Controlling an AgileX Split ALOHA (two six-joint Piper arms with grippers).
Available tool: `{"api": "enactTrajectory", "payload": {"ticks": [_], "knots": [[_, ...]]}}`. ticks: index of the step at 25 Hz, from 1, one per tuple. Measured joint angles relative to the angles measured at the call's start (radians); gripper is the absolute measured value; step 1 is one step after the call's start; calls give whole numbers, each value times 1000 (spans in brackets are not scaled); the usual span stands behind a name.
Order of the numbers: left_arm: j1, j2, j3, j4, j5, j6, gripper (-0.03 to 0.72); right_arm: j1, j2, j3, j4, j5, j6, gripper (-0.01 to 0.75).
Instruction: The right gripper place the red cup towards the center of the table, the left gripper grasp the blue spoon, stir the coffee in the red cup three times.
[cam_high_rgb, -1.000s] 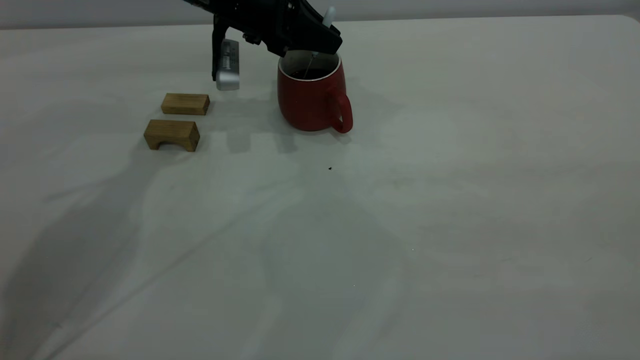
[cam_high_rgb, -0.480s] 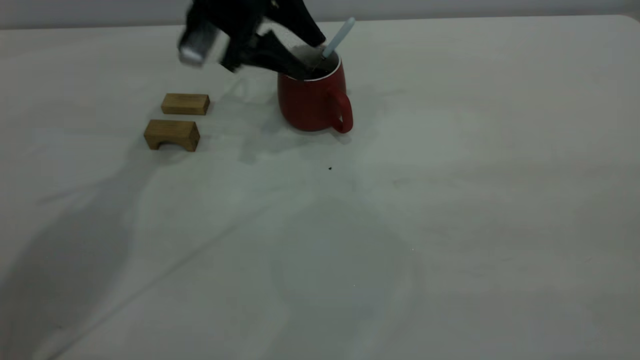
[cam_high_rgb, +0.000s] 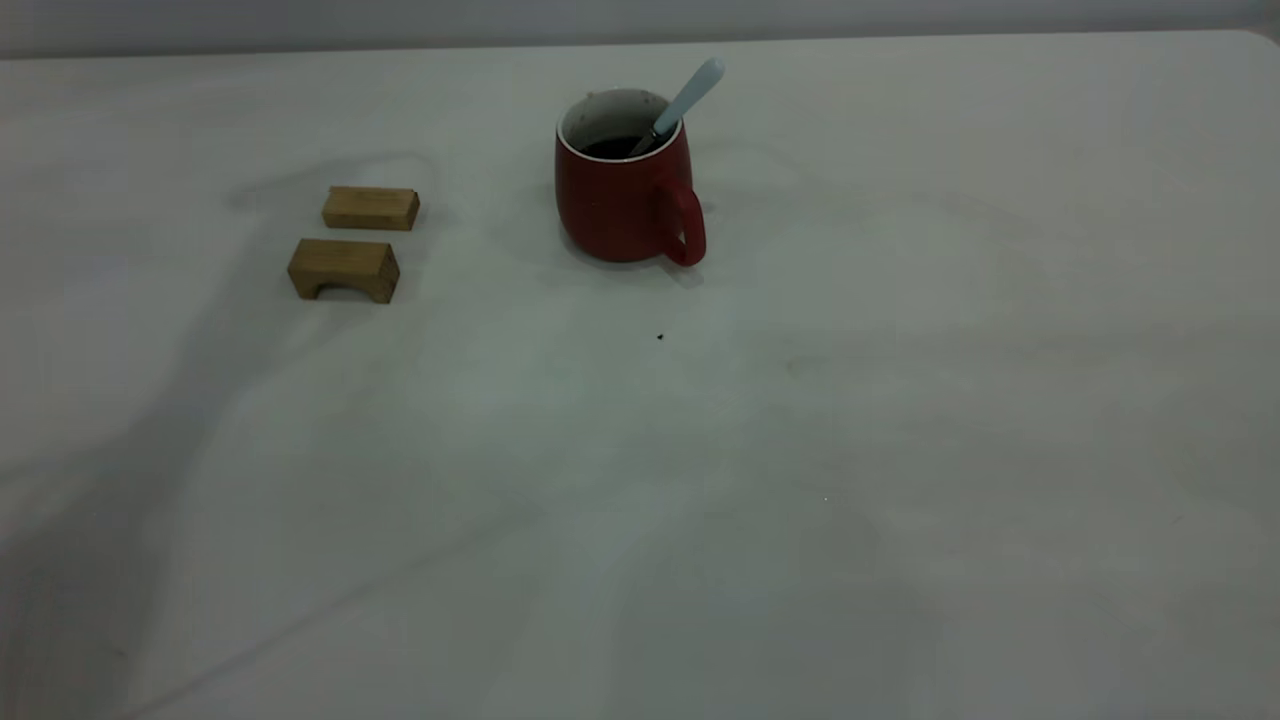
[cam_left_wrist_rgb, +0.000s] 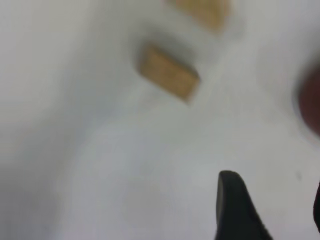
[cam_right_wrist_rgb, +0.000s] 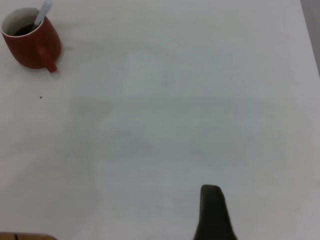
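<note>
Now left tool (cam_left_wrist_rgb: 270, 210) off blue spoon (cam_high_rgb: 688, 96).

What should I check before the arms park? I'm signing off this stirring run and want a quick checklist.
1. Dark red ceramic mug upright on the off-white table: ok.
2. Pale-blue-handled spoon left in the mug, leaning on its rim: ok.
3. Dark coffee in the mug, no spill visible around it: ok.
4. Two brown wooden blocks apart from the mug: ok.
5. Left gripper clear of the mug, holding nothing: ok.
6. Right gripper fingers open: ok.
</note>
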Motion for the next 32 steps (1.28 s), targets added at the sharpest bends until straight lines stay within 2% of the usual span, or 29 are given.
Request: {"api": "enactTrajectory", "payload": {"ticks": [5,9,12,15,18,22,27,32], "knots": [[1,-172,0,192,0,8,426,0,0,0,0,0,0,572],[1,-303,0,326,0,87,424,0,0,0,0,0,0,572],[1,-410,7,366,0,285,424,0,0,0,0,0,0,572],[1,-557,81,297,-8,517,424,0,0,0,0,0,0,572],[1,-730,239,138,-47,696,424,0,0,0,0,0,0,572],[1,-991,517,0,-127,751,424,0,0,0,0,0,0,572],[1,-1310,900,-33,-146,756,424,0,0,0,0,0,0,572],[1,-1621,1210,-33,-116,754,423,0,0,0,0,0,0,572]]}}
